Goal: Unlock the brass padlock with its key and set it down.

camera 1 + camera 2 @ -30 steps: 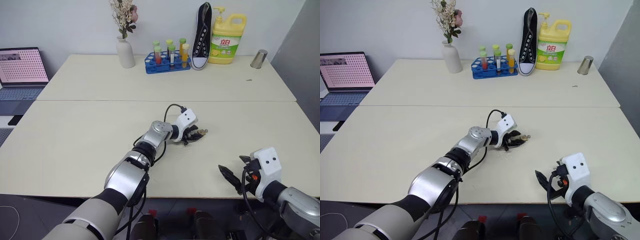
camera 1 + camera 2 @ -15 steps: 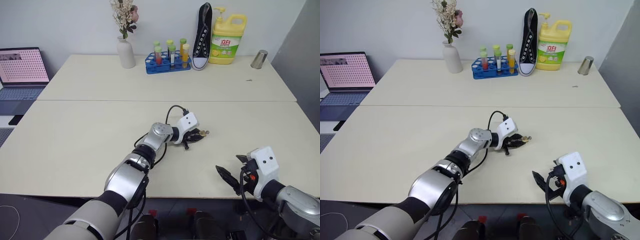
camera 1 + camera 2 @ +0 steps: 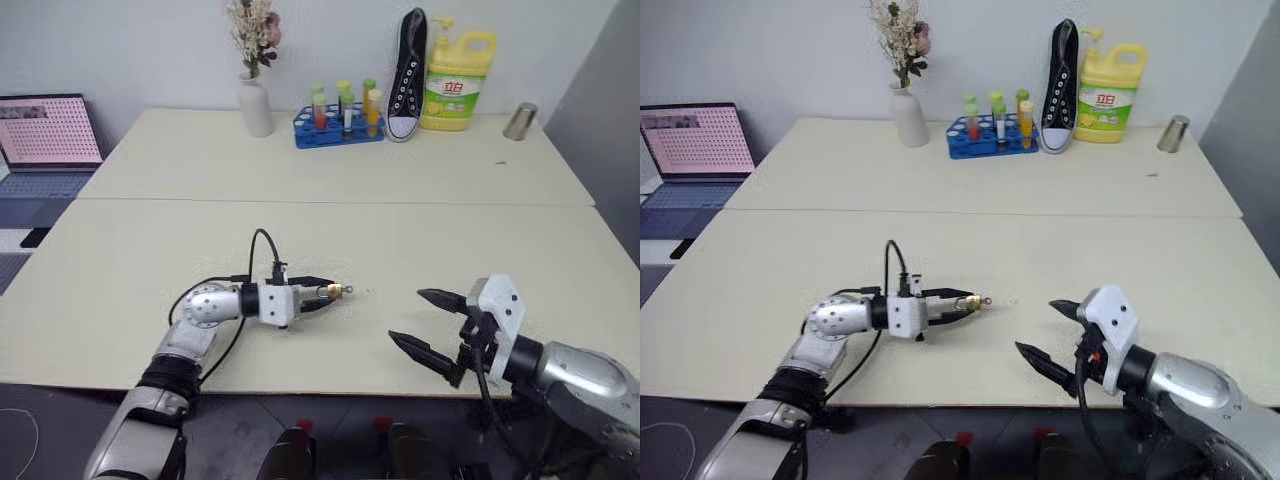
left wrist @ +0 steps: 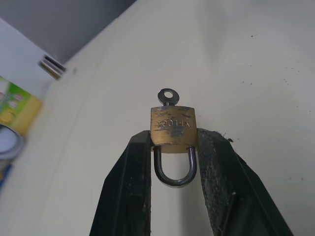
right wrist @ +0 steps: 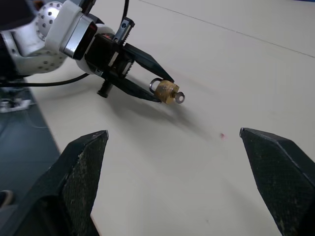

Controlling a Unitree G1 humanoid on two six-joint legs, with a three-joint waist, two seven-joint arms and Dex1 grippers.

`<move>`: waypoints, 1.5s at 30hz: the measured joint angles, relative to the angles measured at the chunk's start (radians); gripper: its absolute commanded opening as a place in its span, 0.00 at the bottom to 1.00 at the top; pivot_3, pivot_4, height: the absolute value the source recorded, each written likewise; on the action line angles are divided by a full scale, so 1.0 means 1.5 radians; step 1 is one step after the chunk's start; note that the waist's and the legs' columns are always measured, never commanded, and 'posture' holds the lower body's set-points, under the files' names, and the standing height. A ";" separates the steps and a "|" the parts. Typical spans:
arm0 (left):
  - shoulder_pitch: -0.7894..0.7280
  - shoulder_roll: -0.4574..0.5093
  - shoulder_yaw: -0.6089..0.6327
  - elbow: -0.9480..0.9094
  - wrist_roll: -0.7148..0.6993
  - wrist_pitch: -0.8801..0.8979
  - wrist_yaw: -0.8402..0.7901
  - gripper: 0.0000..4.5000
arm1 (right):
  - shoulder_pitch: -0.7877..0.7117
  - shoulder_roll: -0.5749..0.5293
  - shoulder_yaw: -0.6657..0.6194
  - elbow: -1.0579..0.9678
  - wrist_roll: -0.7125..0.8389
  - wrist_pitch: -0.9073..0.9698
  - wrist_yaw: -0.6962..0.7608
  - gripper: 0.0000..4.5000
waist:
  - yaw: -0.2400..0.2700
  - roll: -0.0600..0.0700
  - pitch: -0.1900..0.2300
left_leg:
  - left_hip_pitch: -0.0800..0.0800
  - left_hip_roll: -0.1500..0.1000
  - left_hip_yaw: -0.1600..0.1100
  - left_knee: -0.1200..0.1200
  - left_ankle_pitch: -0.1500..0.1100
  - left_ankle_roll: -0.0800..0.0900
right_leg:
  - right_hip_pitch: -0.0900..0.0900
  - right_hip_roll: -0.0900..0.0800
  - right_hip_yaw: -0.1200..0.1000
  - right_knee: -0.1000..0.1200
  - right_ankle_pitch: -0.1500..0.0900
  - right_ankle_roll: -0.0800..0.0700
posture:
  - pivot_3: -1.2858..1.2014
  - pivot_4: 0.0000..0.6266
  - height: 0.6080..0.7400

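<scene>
My left gripper (image 3: 325, 293) is shut on the brass padlock (image 4: 172, 127), held a little above the table (image 3: 480, 240) near its front middle and pointing toward my right side. Its fingers (image 4: 212, 162) pinch the gold body from both sides. The silvery shackle (image 4: 174, 172) sits between them, toward the wrist. The key (image 4: 168, 97) sticks out of the padlock's far end. In the right wrist view the padlock (image 5: 165, 90) and key (image 5: 178, 97) show side-on. My right gripper (image 3: 406, 316) hovers wide open and empty a short way to the right, its fingers aimed at the padlock.
Along the table's far edge stand a vase of dried flowers (image 3: 253, 105), a blue rack of test tubes (image 3: 340, 125), a black shoe on end (image 3: 405, 75), a yellow detergent bottle (image 3: 455, 80) and a metal cup (image 3: 518, 120). A laptop (image 3: 45, 135) sits at the far left.
My left gripper has carried the padlock from the table's middle toward the front edge and to the left, and has rolled over. My right gripper has risen and moved inward toward the padlock.
</scene>
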 measured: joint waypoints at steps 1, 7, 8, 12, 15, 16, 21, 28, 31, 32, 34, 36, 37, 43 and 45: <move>0.003 0.012 0.003 -0.016 0.004 -0.039 0.010 0.22 | -0.024 0.007 0.010 0.018 0.008 0.007 0.009 1.00 | 0.000 0.000 0.000 | 0.000 0.000 0.000 0.000 0.000 0.000 | 0.000 0.000 0.000 0.000 0.000 0.000 | 0.52 0.24 1.00; 0.045 0.058 0.021 -0.091 0.051 -0.167 0.077 0.22 | -0.160 0.062 0.094 0.134 0.025 0.051 0.049 1.00 | -0.010 0.000 0.000 | 0.000 0.000 0.000 -0.001 0.000 0.000 | -0.001 0.001 -0.001 0.001 0.000 0.000 | 0.52 0.24 1.00; 0.052 0.059 0.020 -0.098 0.057 -0.173 0.086 0.22 | -0.173 0.069 0.104 0.149 0.025 0.055 0.054 1.00 | -0.010 0.000 0.000 | 0.000 0.000 0.000 -0.001 0.000 0.000 | -0.001 0.001 -0.001 0.001 0.000 0.000 | 0.52 0.24 1.00; 0.065 0.058 0.019 -0.125 0.091 -0.172 0.130 0.22 | -0.212 0.074 0.126 0.179 0.025 0.068 0.092 1.00 | -0.010 0.000 0.000 | -0.001 0.000 -0.001 -0.001 0.000 0.000 | -0.001 0.001 -0.001 0.001 0.000 0.000 | 0.52 0.24 1.00; 0.065 0.059 0.019 -0.126 0.111 -0.170 0.156 0.22 | -0.215 0.071 0.127 0.185 0.025 0.080 0.105 1.00 | -0.011 0.000 0.000 | -0.001 0.000 -0.001 -0.001 0.000 0.000 | -0.002 0.001 -0.001 0.001 0.000 0.000 | 0.52 0.24 1.00; 0.065 0.061 0.018 -0.126 0.114 -0.170 0.162 0.22 | -0.216 0.071 0.129 0.186 0.024 0.083 0.106 1.00 | -0.012 0.000 0.000 | -0.001 0.000 -0.001 -0.001 0.000 0.000 | -0.002 0.001 -0.001 0.001 0.000 0.000 | 0.52 0.24 1.00; 0.067 0.069 0.014 -0.126 0.130 -0.168 0.189 0.22 | -0.223 0.081 0.138 0.190 0.023 0.095 0.108 1.00 | -0.012 0.000 0.000 | -0.001 0.000 -0.001 -0.001 0.000 0.000 | -0.002 0.001 -0.001 0.002 0.000 0.000 | 0.52 0.24 1.00; 0.067 0.083 0.002 -0.127 0.139 -0.161 0.213 0.22 | -0.242 0.100 0.138 0.206 0.023 0.108 0.105 0.72 | -0.013 0.000 0.000 | -0.001 0.000 -0.001 -0.001 0.000 0.000 | -0.002 0.001 -0.001 0.002 0.000 0.000 | 0.52 0.24 1.00; 0.067 0.086 0.001 -0.130 0.141 -0.160 0.216 0.22 | -0.242 0.100 0.139 0.208 0.023 0.109 0.106 0.49 | -0.013 0.000 0.000 | -0.001 0.000 -0.001 -0.001 0.000 0.000 | -0.002 0.001 -0.001 0.002 0.000 0.000 | 0.52 0.24 1.00; 0.068 0.088 -0.003 -0.133 0.142 -0.160 0.219 0.22 | -0.242 0.101 0.140 0.209 0.023 0.110 0.106 0.42 | -0.013 0.000 0.000 | -0.001 0.000 -0.001 -0.001 0.000 0.000 | -0.002 0.001 -0.001 0.002 0.000 0.000 | 0.52 0.24 1.00; 0.070 0.089 -0.009 -0.141 0.143 -0.158 0.225 0.22 | -0.243 0.100 0.146 0.209 0.019 0.110 0.109 0.25 | -0.013 0.000 0.000 | -0.001 0.000 -0.001 -0.001 0.000 0.000 | -0.002 0.001 -0.001 0.002 0.000 0.000 | 0.52 0.24 1.00; 0.071 0.089 -0.010 -0.145 0.143 -0.154 0.229 0.22 | -0.244 0.098 0.155 0.209 0.011 0.110 0.118 0.09 | -0.013 0.000 0.000 | -0.001 0.000 -0.001 -0.001 0.000 0.000 | -0.002 0.001 -0.001 0.002 0.000 0.000 | 0.52 0.24 1.00; 0.071 0.089 -0.010 -0.146 0.144 -0.152 0.231 0.22 | -0.244 0.097 0.158 0.209 0.005 0.110 0.119 0.01 | -0.013 0.000 0.000 | -0.001 0.000 -0.001 -0.001 0.000 0.000 | -0.002 0.001 -0.001 0.002 0.000 0.000 | 0.52 0.24 1.00; 0.077 0.089 -0.011 -0.153 0.155 -0.145 0.243 0.22 | -0.248 0.096 0.160 0.213 -0.008 0.109 0.127 0.00 | -0.013 0.000 0.000 | -0.001 0.000 -0.001 -0.001 0.000 0.000 | -0.002 0.001 -0.001 0.002 0.000 0.000 | 0.52 0.24 1.00; 0.077 0.089 -0.012 -0.154 0.157 -0.145 0.245 0.22 | -0.248 0.096 0.160 0.215 -0.009 0.109 0.130 0.00 | -0.013 0.000 0.000 | -0.001 0.000 -0.001 -0.001 0.000 0.000 | -0.002 0.001 -0.001 0.002 0.000 0.000 | 0.52 0.24 1.00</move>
